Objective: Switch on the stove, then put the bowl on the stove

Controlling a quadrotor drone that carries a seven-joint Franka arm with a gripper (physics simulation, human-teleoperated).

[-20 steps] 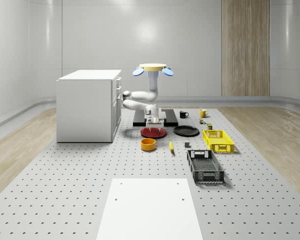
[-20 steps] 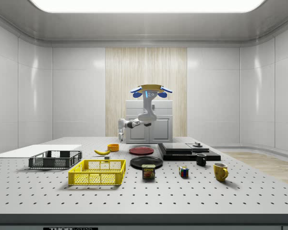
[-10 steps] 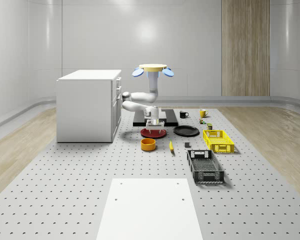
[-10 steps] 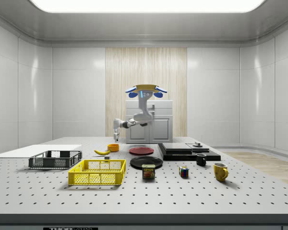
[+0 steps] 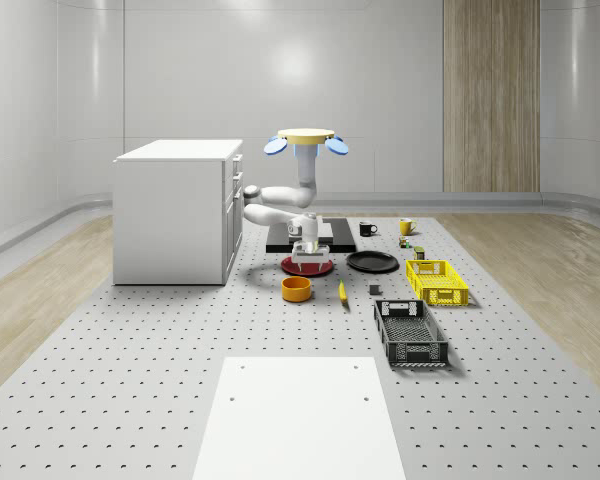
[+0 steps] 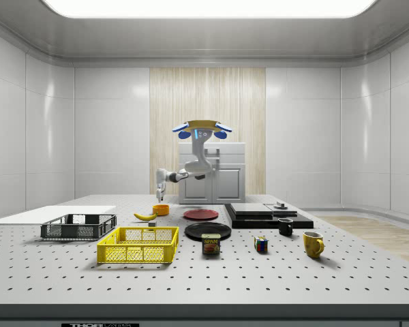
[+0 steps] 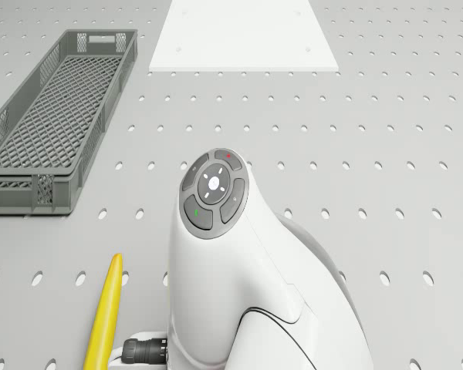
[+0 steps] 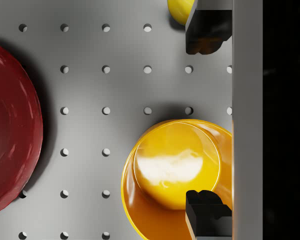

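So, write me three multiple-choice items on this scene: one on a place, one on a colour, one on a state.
1. What stands nearest the orange bowl in the whole-scene view?
A. red plate
B. yellow mug
C. white cabinet

2. What colour is the crate beside the black plate?
A. grey
B. yellow
C. red

3. How are the fingers in the wrist view?
A. shut on the bowl
B. shut on nothing
C. open, apart over the bowl

Answers:
1 A, the red plate lies just behind the bowl.
2 B, its mesh walls are yellow.
3 C, the two tips are far apart with the bowl under one.
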